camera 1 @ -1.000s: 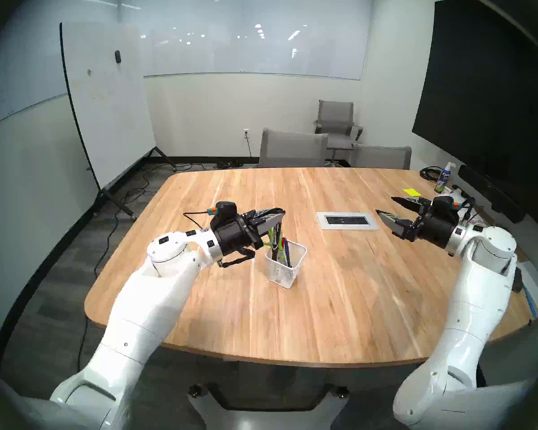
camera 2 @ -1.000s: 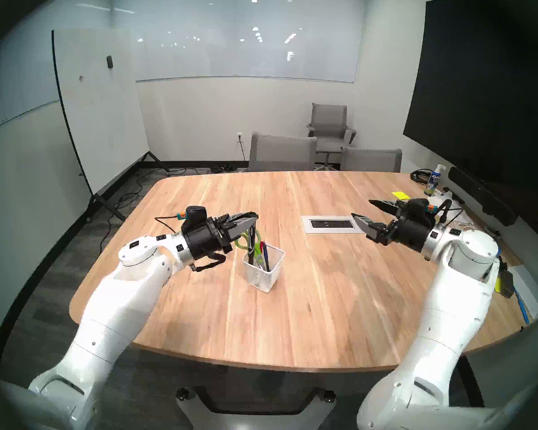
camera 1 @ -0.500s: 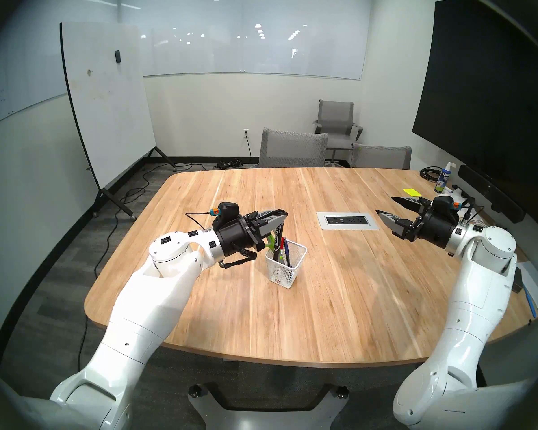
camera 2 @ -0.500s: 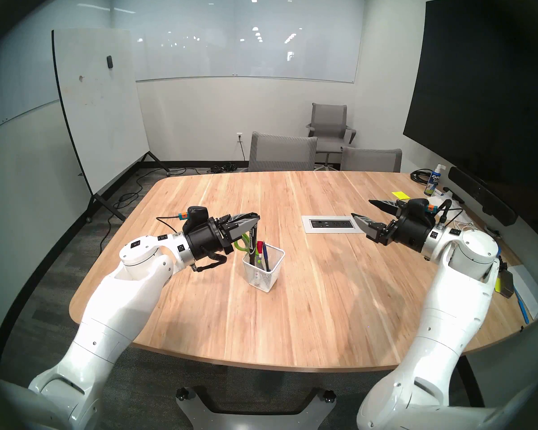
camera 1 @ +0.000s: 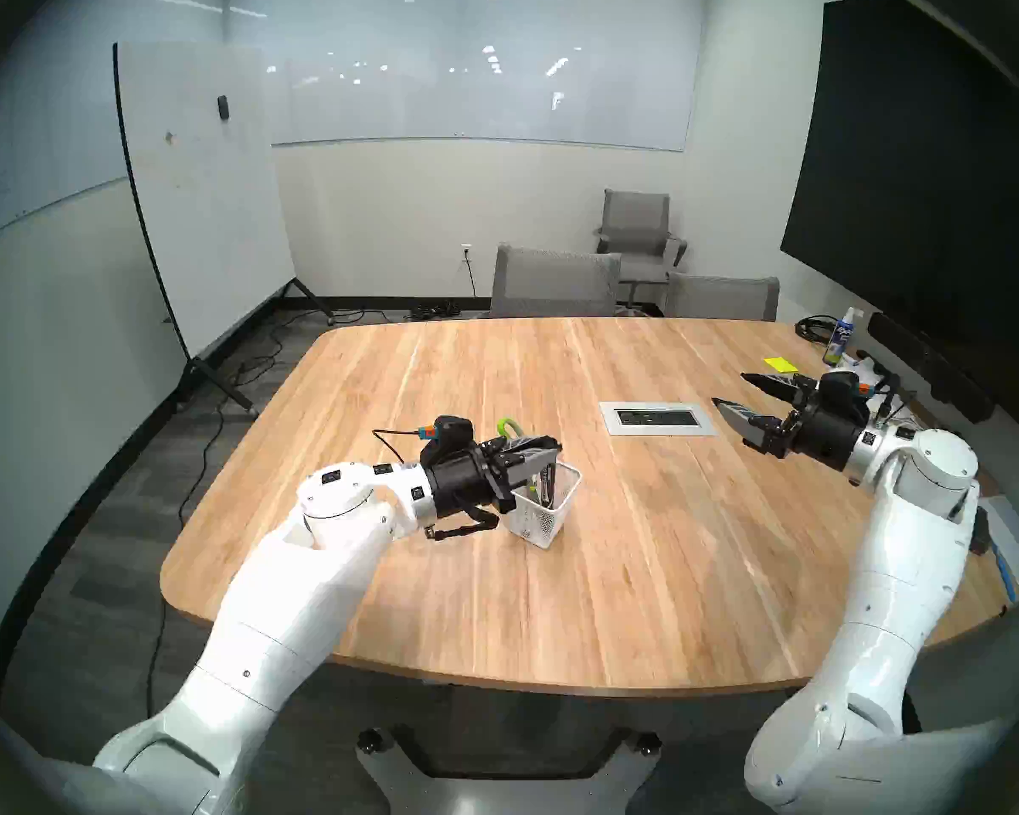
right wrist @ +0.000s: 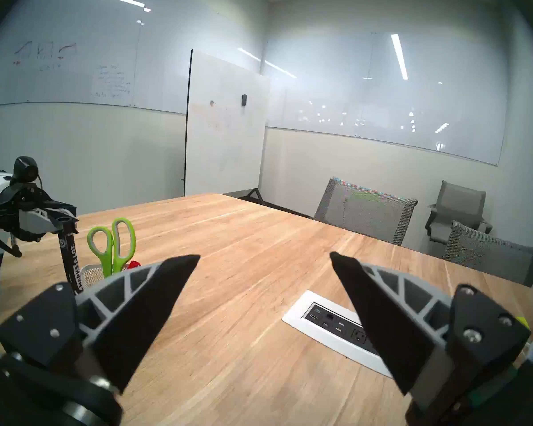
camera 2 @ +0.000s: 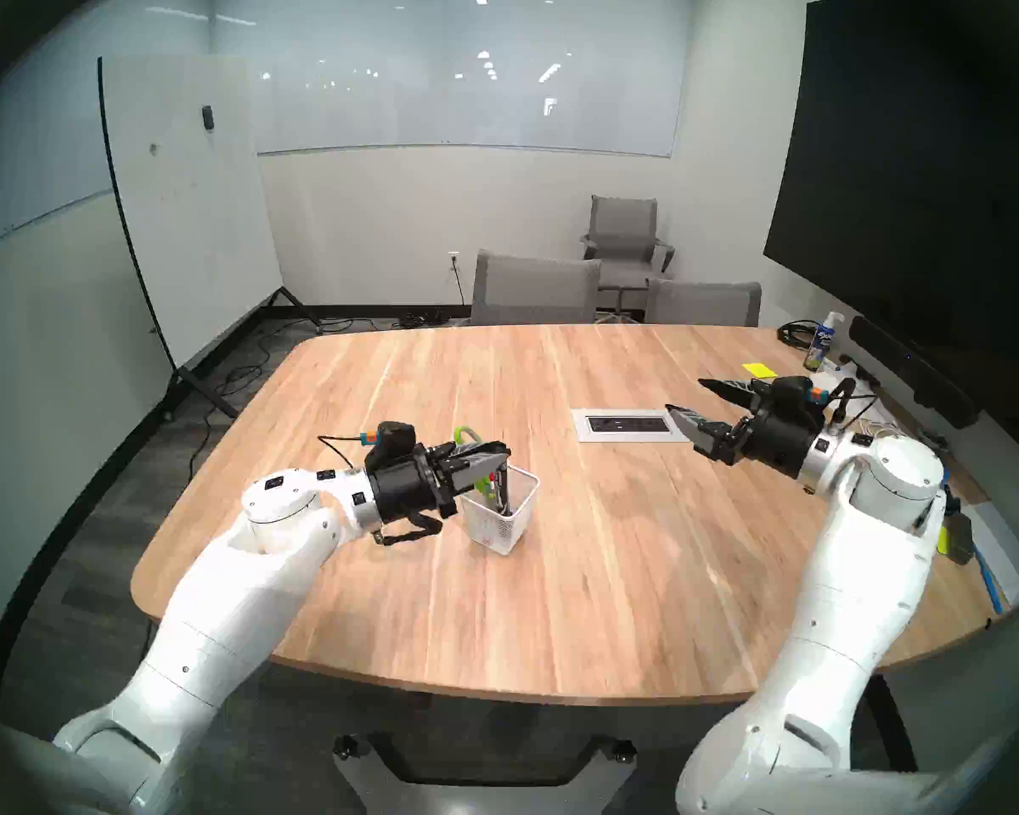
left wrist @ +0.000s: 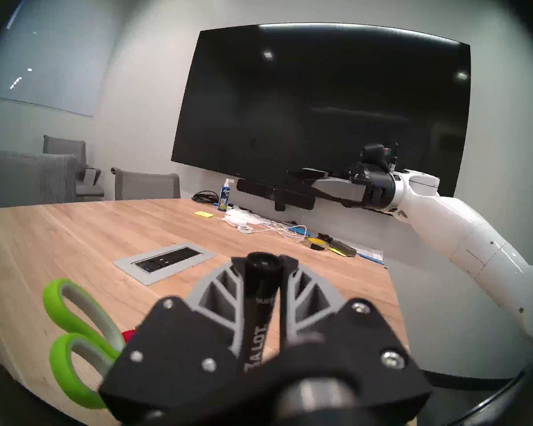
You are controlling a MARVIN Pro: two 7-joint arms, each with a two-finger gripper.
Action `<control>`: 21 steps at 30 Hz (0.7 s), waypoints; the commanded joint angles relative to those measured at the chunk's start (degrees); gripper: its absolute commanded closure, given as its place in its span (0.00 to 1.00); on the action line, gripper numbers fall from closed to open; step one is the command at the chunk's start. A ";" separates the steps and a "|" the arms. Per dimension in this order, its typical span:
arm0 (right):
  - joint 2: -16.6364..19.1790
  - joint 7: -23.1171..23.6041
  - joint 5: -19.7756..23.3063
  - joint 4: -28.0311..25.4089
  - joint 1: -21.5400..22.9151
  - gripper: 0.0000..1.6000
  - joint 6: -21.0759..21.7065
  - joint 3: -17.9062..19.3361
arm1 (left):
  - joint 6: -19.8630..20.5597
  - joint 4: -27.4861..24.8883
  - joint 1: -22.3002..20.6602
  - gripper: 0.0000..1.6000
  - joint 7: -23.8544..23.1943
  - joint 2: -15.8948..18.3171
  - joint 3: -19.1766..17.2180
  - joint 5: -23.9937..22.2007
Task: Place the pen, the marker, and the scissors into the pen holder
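Left claw (left wrist: 263,273) is pinched on the black marker (left wrist: 257,321) near its top end, held upright so the lower end can be dropped straight into the pen holder (camera 1: 545,511); the tip looks already inside the rim, release judged to be the step in hand. Scissors (right wrist: 113,244) are parked blades-down in the pen holder, green loops up. A red-ended marker is glimpsed beside them; the blue pen cannot be made out clearly. Right of the pen holder, well apart, the right claw (right wrist: 263,259) is spread wide and empty, held above the desk (camera 1: 642,561).

Left wrist view: grip on the marker shown, holder hidden. Right wrist view: marker angle against the holder shown side-on. Head views: holder's place on the desk shown.
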 commanded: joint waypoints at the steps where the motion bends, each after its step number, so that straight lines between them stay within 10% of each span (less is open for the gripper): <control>1: -0.11 0.11 0.54 -0.86 0.78 0.00 0.05 -0.07 | -0.05 -1.47 -0.64 0.69 0.37 0.34 -0.29 0.52; 2: -0.11 0.11 0.54 -0.86 0.78 0.00 0.05 -0.07 | 0.15 -1.52 -0.88 0.10 0.42 0.37 -0.32 0.62; 3: -0.11 0.11 0.53 -0.85 0.78 0.00 0.05 -0.07 | 0.27 -1.47 -1.23 0.00 0.20 0.50 -0.37 0.67; 21: -0.08 0.11 0.50 -0.81 0.79 0.00 0.02 -0.09 | 2.46 -7.43 -2.03 0.00 2.14 3.17 -6.79 0.00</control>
